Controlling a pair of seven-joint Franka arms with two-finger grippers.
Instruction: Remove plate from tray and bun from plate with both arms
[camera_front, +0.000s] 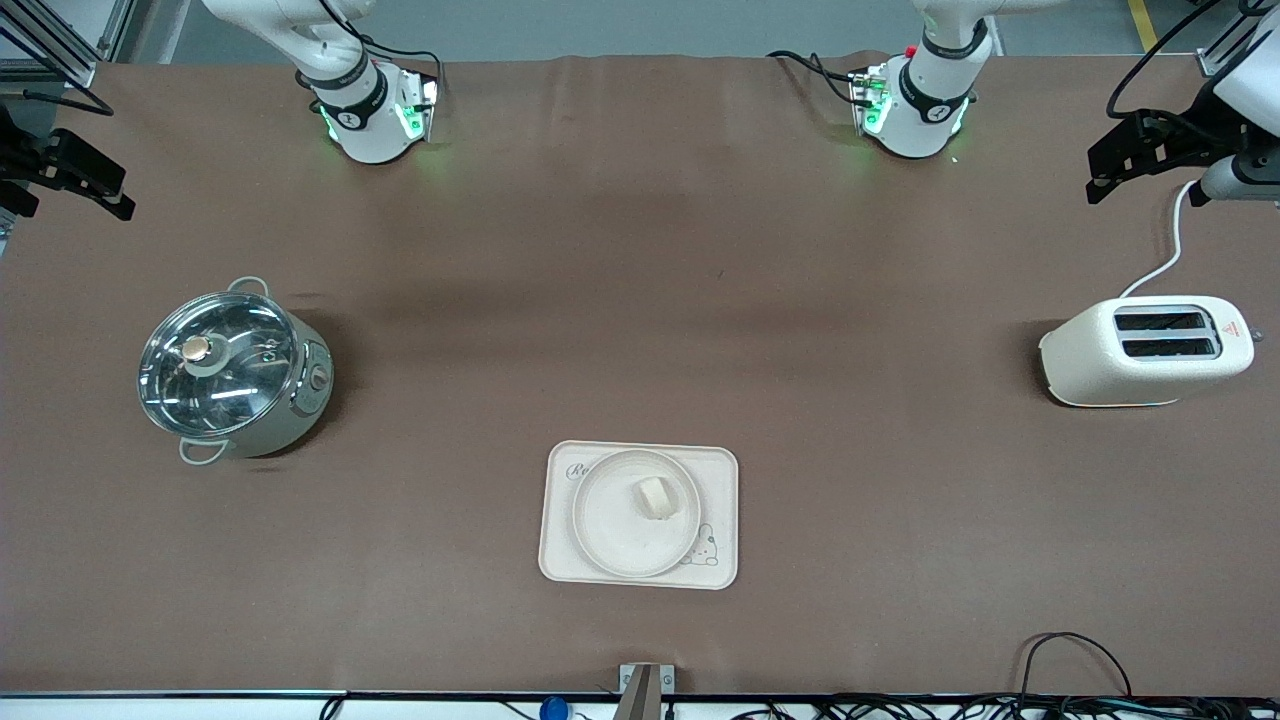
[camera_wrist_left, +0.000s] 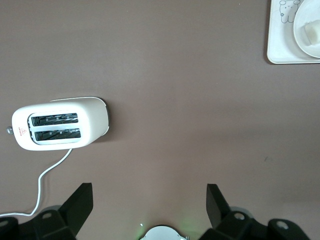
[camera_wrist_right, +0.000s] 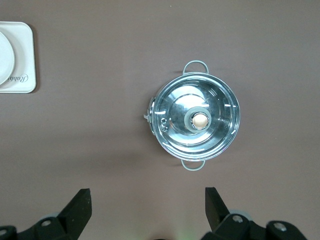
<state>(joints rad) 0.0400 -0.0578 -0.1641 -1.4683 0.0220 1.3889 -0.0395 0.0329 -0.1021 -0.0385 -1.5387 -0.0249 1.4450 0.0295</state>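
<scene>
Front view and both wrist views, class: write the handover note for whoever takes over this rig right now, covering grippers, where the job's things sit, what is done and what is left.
Left gripper: open, holding nothing, high over the toaster end of the table.
Right gripper: open, holding nothing, high over the lidded pot.
The bun lies on the plate; the plate sits on the tray, at the table edge nearest the front camera.
Done: nothing.
Left: lift the plate off the tray, take the bun off the plate.

Glossy metal pot (camera_front: 235, 372), matt brown table (camera_front: 640, 300)
</scene>
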